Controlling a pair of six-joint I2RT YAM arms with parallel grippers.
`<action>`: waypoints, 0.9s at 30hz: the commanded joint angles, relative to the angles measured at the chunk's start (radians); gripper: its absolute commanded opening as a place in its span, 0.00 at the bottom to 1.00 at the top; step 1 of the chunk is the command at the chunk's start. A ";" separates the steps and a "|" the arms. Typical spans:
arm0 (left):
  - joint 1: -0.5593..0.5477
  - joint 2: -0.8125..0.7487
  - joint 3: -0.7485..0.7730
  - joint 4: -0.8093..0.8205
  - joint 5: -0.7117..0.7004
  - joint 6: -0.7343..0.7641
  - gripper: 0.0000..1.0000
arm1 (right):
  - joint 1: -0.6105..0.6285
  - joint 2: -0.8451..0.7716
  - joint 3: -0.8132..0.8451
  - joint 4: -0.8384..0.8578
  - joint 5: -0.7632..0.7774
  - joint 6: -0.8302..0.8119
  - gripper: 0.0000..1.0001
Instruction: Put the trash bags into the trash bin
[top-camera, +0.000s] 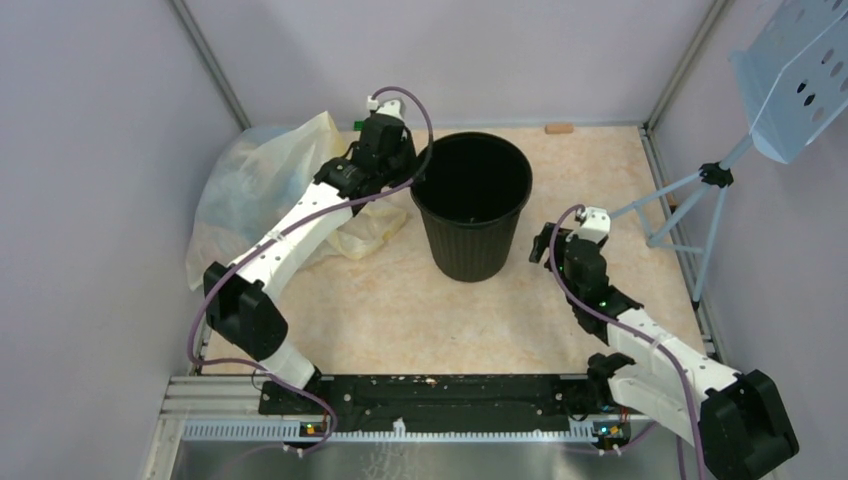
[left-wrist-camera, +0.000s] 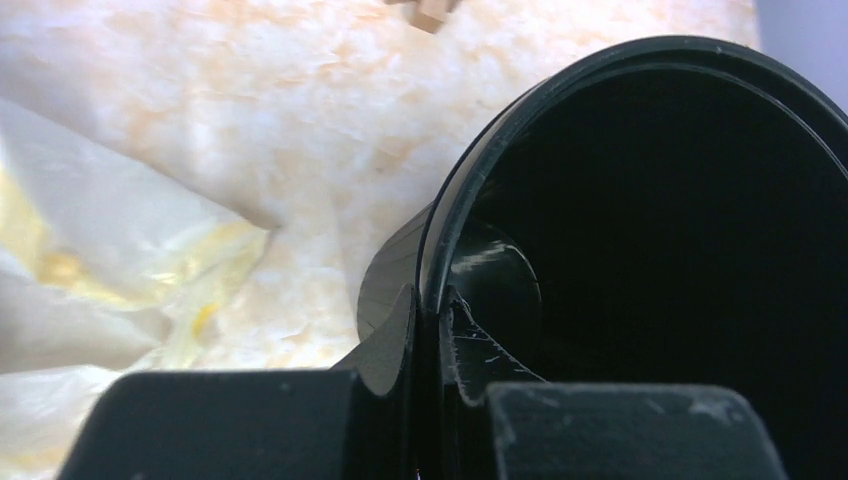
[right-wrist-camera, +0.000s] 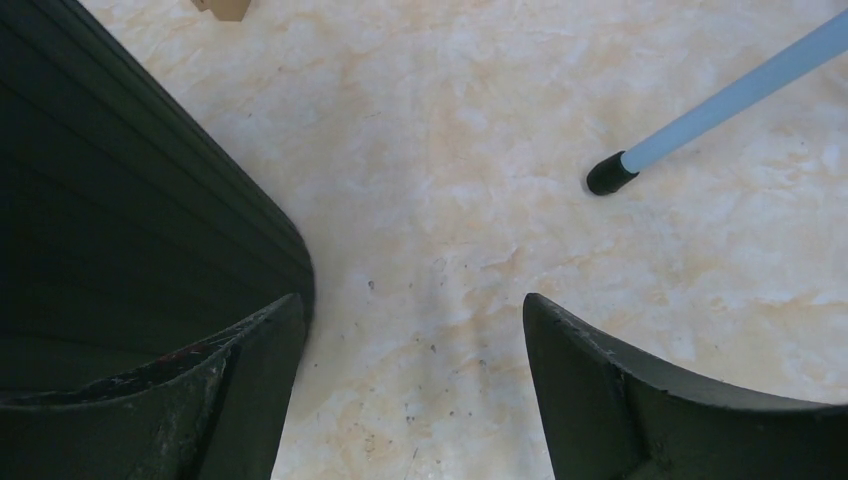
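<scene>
The trash bin (top-camera: 470, 250) is a round black ribbed wastebasket standing upright mid-table. My left gripper (top-camera: 405, 165) is at its left rim. In the left wrist view that gripper (left-wrist-camera: 432, 310) is shut on the bin's rim (left-wrist-camera: 560, 90), one finger outside the wall and one inside. A bluish translucent film (top-camera: 235, 190), which may be the trash bags, lies at the left inside a larger pale bag. My right gripper (top-camera: 548, 245) hangs low beside the bin's right wall. It is open (right-wrist-camera: 415, 320) over bare table, with the bin (right-wrist-camera: 120, 220) just left of its left finger.
The large yellowish-white plastic bag (top-camera: 290, 150) is heaped against the left wall and spreads under my left arm (left-wrist-camera: 120, 250). A light-blue perforated panel on a stand (top-camera: 790, 80) is at the right, with one foot (right-wrist-camera: 610, 175) near my right gripper. A small wooden block (top-camera: 559, 128) lies by the back wall.
</scene>
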 joint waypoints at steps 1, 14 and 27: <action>-0.023 -0.048 -0.061 0.223 0.144 -0.126 0.00 | 0.002 -0.028 -0.019 0.001 0.061 0.022 0.79; -0.053 0.079 0.044 0.294 0.157 -0.151 0.55 | 0.002 -0.060 -0.030 -0.021 0.111 0.039 0.80; -0.054 -0.317 -0.156 0.125 -0.198 0.097 0.97 | 0.002 -0.109 -0.063 0.027 -0.041 0.006 0.80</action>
